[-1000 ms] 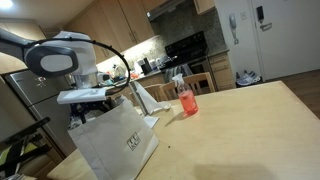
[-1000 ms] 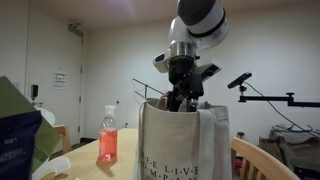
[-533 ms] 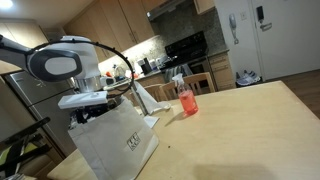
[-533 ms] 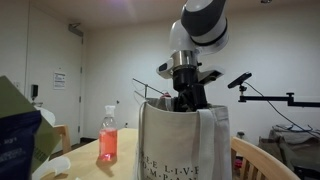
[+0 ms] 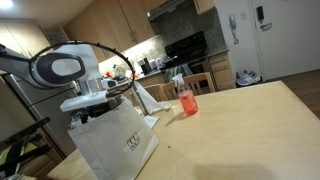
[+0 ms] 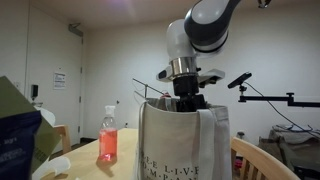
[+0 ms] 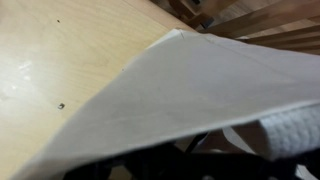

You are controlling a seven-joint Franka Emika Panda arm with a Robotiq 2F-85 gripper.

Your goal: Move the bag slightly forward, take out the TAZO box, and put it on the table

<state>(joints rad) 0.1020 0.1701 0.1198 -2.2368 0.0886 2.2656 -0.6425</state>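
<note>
The large white cloth bag stands upright on the light wood table; it also shows close up in an exterior view. My gripper reaches down into the bag's open top, and its fingertips are hidden behind the rim. It sits at the bag's mouth. In the wrist view the bag's white wall fills most of the picture, with table beside it and dark shapes below. The TAZO box is hidden from every view.
A clear bottle of red liquid stands on the table behind the bag. A dark blue-labelled snack bag sits near the camera. Kitchen counter and stove lie beyond the table. A camera stand stands nearby.
The arm's upper joints have swung sideways while the wrist stays at the bag's mouth, sinking slightly. The bag has not visibly moved.
</note>
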